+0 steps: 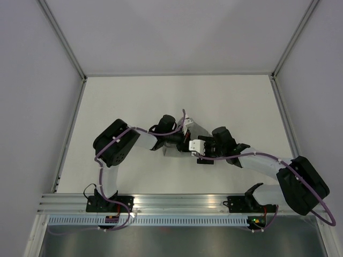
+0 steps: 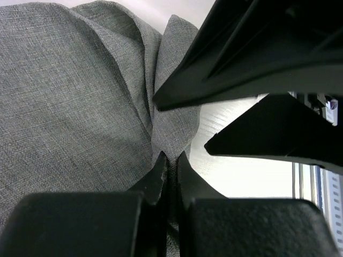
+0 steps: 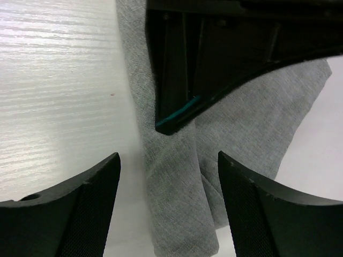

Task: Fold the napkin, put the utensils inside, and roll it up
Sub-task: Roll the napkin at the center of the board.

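Both arms extended inward from the near edge to the middle of the worktop (image 1: 230,101). The left gripper (image 2: 169,170) was clamped tight on a pinched fold of the grey napkin (image 2: 69,107), which lay bunched and creased between the two arms. The right gripper (image 3: 168,156) stood spread wide over a narrow folded strip of the cloth; contact could not be determined.

One napkin (image 2: 80,107): fold pinched between left gripper (image 2: 170,160) fingers, rest lying between spread right gripper (image 3: 168,155) fingers. Two grippers. Two arms: left arm (image 1: 115,144), right arm (image 1: 268,163). One table (image 1: 134,101).
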### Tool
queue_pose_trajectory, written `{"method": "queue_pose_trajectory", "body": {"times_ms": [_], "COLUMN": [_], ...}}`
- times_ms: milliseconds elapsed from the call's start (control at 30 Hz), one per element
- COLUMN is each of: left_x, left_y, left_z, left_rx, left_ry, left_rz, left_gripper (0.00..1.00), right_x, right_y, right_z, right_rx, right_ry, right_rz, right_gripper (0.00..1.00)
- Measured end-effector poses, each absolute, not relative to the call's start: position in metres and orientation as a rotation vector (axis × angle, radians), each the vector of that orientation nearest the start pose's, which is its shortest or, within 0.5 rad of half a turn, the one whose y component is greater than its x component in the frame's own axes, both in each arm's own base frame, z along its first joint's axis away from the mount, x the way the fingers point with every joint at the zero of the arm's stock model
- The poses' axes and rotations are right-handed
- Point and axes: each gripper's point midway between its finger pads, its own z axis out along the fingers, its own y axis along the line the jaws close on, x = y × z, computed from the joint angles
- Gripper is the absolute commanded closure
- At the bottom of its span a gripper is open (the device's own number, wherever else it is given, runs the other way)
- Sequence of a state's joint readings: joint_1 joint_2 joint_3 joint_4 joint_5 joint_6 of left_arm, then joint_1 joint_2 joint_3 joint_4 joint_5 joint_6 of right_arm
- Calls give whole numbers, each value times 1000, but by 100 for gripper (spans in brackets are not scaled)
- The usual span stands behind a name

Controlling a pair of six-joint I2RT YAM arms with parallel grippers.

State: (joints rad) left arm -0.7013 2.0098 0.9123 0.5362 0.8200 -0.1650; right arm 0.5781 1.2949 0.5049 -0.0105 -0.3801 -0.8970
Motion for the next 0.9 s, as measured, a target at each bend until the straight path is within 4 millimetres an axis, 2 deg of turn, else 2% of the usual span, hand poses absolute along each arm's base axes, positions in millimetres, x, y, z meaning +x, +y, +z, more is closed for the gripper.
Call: {"method": "queue_pose_trajectory", "body": {"times_ms": [100,167,200,233,300,333,433,533,600,633,700,767,900], "left_x": [246,245,245,244,243,243,244,245,246,247,249,252,266], "left_y": [-383,-382,-382,-382,-382,-382,-379,-375,-373,-371,-368,-363,-349], "left_z": [26,26,26,26,26,26,24,22,24,25,26,28,30], "left_rx": [1084,1087,1088,1089,1091,1090,1077,1058,1047,1035,1012,985,909], "left_ry": [1976,1984,1988,1992,1998,2001,2027,2060,2071,2081,2092,2104,2122], "left_rz": [-1375,-1384,-1389,-1392,-1397,-1395,-1377,-1342,-1319,-1292,-1239,-1182,-1044], "left_gripper": [98,98,97,97,88,85,66,54,49,45,43,33,32], "right_x": [244,242,243,244,247,246,246,248,249,250,251,251,253], "right_y": [205,205,207,207,208,209,210,212,214,215,216,217,217], "right_z": [32,25,25,24,22,19,18,17,17,17,17,17,17], "right_rx": [-1726,-1748,-1752,-1758,-1772,-1779,-1796,-1818,-1831,-1836,-1842,-1848,-1855], "right_ry": [1581,1589,1583,1579,1577,1583,1601,1615,1620,1624,1631,1639,1653], "right_rz": [283,284,281,278,268,279,294,304,309,314,322,331,348], "right_gripper": [24,31,35,48,59,63,70,76,81,82,83,83,85]}}
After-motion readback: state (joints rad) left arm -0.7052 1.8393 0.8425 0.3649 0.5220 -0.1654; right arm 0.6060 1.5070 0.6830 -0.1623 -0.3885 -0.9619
